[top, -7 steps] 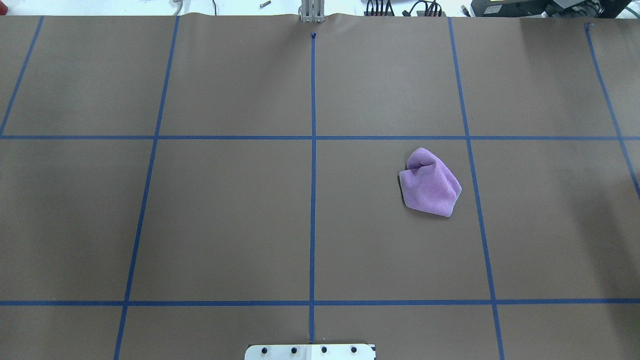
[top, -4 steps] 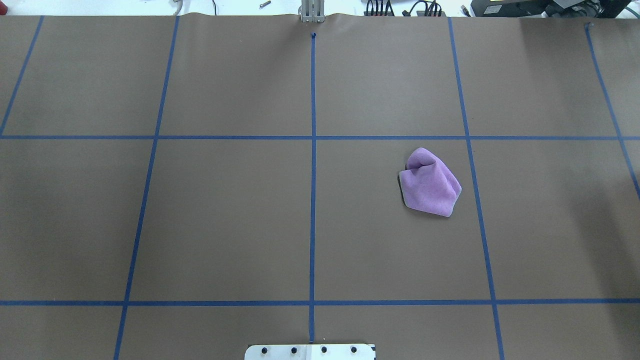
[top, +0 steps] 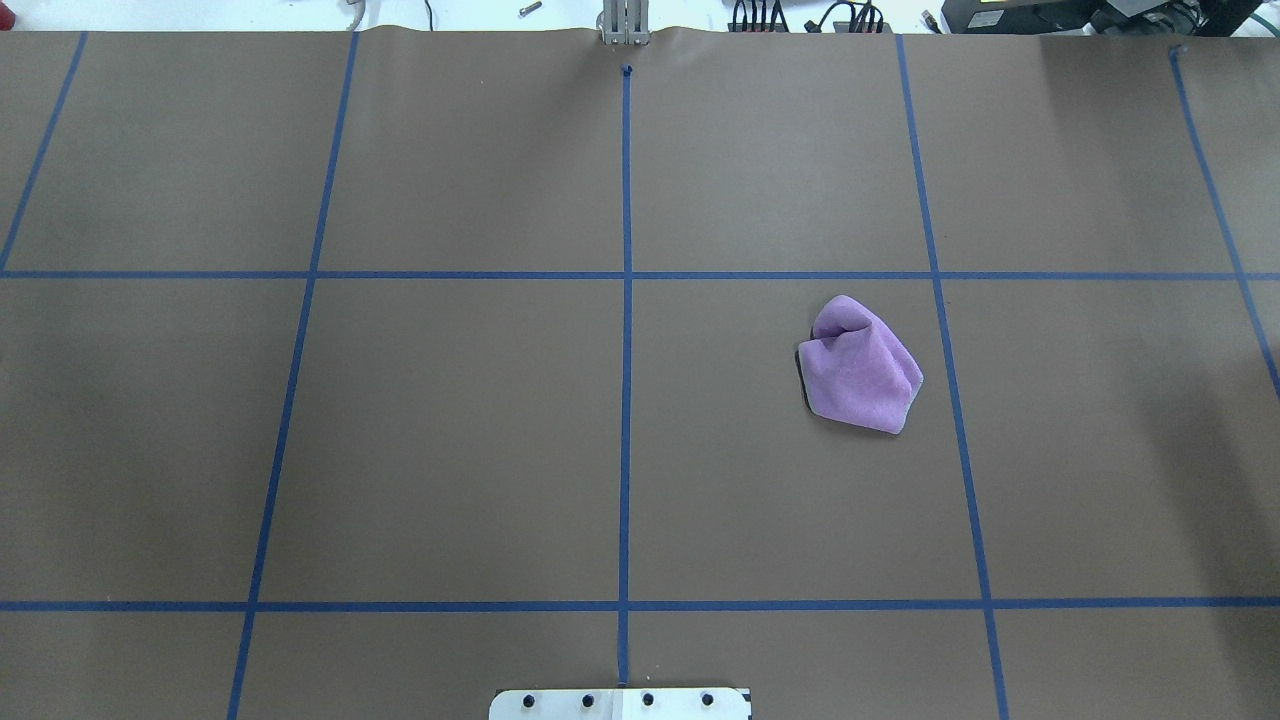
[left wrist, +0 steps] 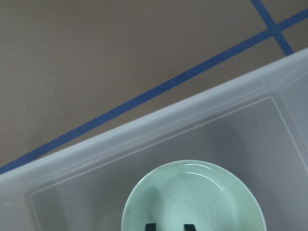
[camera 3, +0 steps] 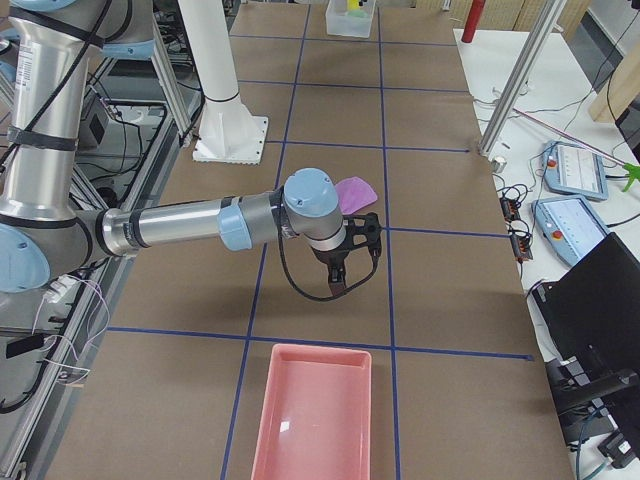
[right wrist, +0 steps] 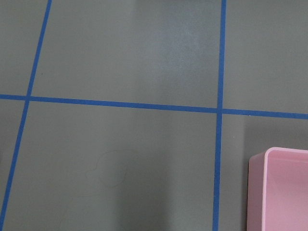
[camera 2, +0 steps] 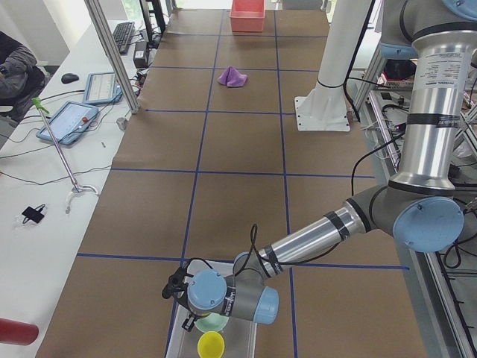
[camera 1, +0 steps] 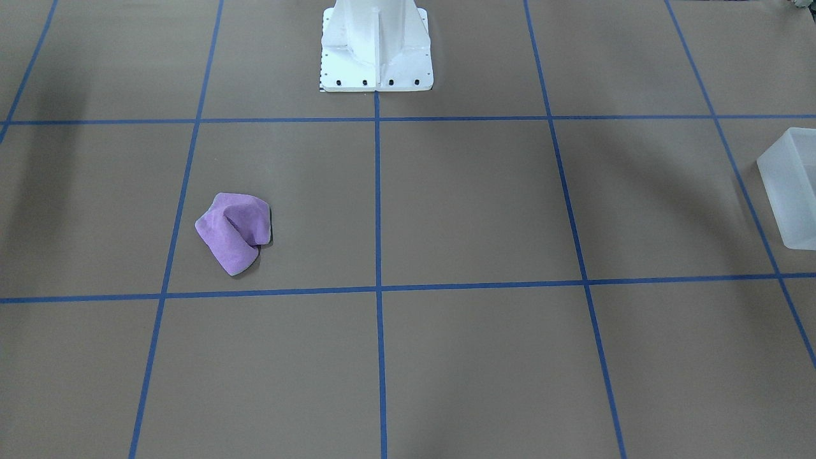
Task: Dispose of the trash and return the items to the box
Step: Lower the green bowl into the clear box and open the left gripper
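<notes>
The frosted white box [camera 2: 179,344] sits at the table's left end and also shows at the front-facing view's right edge [camera 1: 790,191]. The mint-green bowl [left wrist: 192,202] and the yellow cup [camera 2: 211,344] lie inside it. My left gripper [left wrist: 170,226] hovers over the bowl inside the box [left wrist: 144,134]; its two fingertips [left wrist: 150,226] stand a little apart with nothing between them. My right gripper [camera 3: 345,270] hangs above bare table near the pink bin [camera 3: 312,410]; I cannot tell whether it is open or shut. Both grippers are out of the overhead view.
A crumpled purple cloth [top: 860,365] lies on the brown table right of centre in the overhead view, left of centre in the front-facing view [camera 1: 234,233]. The pink bin's corner shows in the right wrist view [right wrist: 284,192]. The white robot base [camera 1: 376,44] stands at the table's near edge.
</notes>
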